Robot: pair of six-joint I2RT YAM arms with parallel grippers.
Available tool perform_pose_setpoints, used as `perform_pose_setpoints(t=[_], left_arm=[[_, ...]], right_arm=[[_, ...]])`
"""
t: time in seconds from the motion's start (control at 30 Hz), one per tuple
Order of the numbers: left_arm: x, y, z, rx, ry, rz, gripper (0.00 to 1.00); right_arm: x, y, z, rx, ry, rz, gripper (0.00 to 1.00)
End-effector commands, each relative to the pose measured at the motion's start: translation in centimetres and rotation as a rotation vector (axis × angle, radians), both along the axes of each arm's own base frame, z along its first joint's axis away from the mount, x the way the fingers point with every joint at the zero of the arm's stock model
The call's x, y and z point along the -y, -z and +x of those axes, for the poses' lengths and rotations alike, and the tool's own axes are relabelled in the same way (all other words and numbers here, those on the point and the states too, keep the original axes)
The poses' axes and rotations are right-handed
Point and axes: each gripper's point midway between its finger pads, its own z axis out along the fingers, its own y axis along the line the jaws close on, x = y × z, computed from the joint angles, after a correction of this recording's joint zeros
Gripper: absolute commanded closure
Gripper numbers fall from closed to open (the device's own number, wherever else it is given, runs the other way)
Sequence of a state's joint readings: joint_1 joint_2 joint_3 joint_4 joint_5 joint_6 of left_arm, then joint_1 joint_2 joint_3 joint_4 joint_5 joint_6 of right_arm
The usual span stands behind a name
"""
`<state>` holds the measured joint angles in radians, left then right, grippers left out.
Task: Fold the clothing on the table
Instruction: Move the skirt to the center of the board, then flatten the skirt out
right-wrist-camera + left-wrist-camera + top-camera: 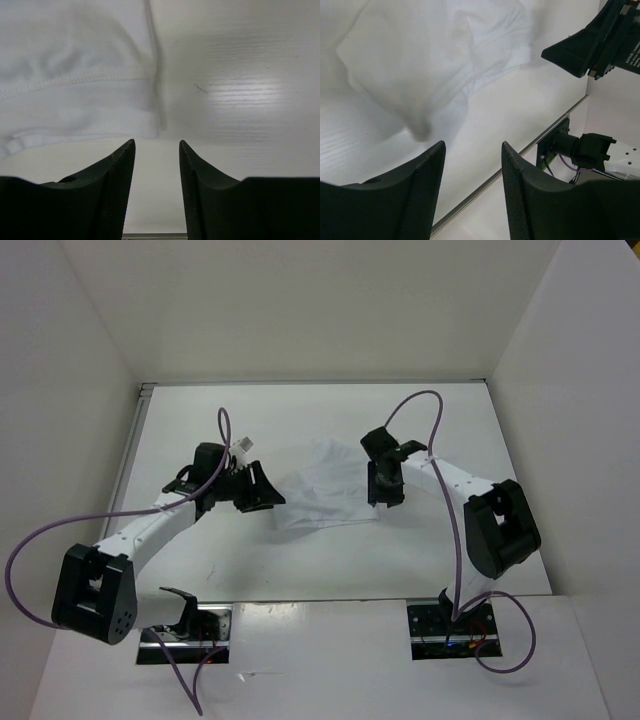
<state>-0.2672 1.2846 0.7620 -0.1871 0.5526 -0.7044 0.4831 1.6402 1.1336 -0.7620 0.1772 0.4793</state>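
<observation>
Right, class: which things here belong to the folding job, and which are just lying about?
Job: clothing; table; left claw; right claw.
Just about: purple cable; back wall.

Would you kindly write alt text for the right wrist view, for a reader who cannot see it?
White clothing with a stitched hem lies on the white table, filling the upper left. The right claw, open and empty, sits at the bottom edge, just short of the clothing's corner.
</observation>
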Motion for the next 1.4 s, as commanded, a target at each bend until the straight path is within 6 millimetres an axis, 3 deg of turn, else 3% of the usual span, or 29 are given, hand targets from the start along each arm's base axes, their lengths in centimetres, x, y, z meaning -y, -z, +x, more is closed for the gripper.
perform_pose_setpoints(t=[0.0, 0.1, 0.23, 0.47, 0.53, 0.57, 0.6, 0.67, 0.83, 1.13, 1.37], left_arm=[[-0.6, 1.7, -1.3, -0.075, -0.052, 0.019, 0.44], [-0.8, 2.2, -2.0, -0.090, -0.058, 0.018, 0.44], [-1.1, 1.2, -2.1, -0.055, -0.073, 0.023, 0.44], [-1.6, 1.4, -3.0, -0.056, -0.093, 0.030, 0.44], [-1.7, 2.0, -3.6, -0.077, -0.100, 0.029, 0.44], [-1.9, 2.4, -3.7, -0.084, -0.107, 0.038, 0.42], [-1.9, 2.9, -3.9, -0.098, -0.114, 0.034, 0.42], [-2.1, 3.3, -4.0, -0.106, -0.128, 0.039, 0.42], [-2.2, 4.7, -3.9, -0.138, -0.134, 0.057, 0.42], [-2.4, 7.9, -2.4, -0.213, -0.218, 0.080, 0.44], [-2.1, 7.5, -0.2, -0.193, -0.287, 0.081, 0.51]], right_arm=[[-1.2, 1.3, -0.4, -0.030, 0.034, 0.105, 0.54], [-1.2, 2.5, -0.3, -0.051, 0.064, 0.139, 0.54], [-1.2, 4.0, 0.0, -0.078, 0.096, 0.156, 0.54], [-1.4, 4.0, 1.5, -0.041, 0.136, 0.197, 0.57], [-1.5, 4.6, 1.2, -0.055, 0.134, 0.200, 0.64], [-1.4, 4.9, 1.1, -0.064, 0.136, 0.195, 0.73], [-1.3, 5.1, 0.8, -0.072, 0.137, 0.191, 0.92], [-1.0, 4.8, 0.7, -0.058, 0.140, 0.183, 1.00], [0.4, 4.0, 0.1, -0.040, 0.169, 0.128, 1.00], [-0.3, 3.9, 0.1, -0.049, 0.158, 0.163, 1.00], [-0.9, 4.0, -0.9, -0.074, 0.138, 0.191, 1.00]])
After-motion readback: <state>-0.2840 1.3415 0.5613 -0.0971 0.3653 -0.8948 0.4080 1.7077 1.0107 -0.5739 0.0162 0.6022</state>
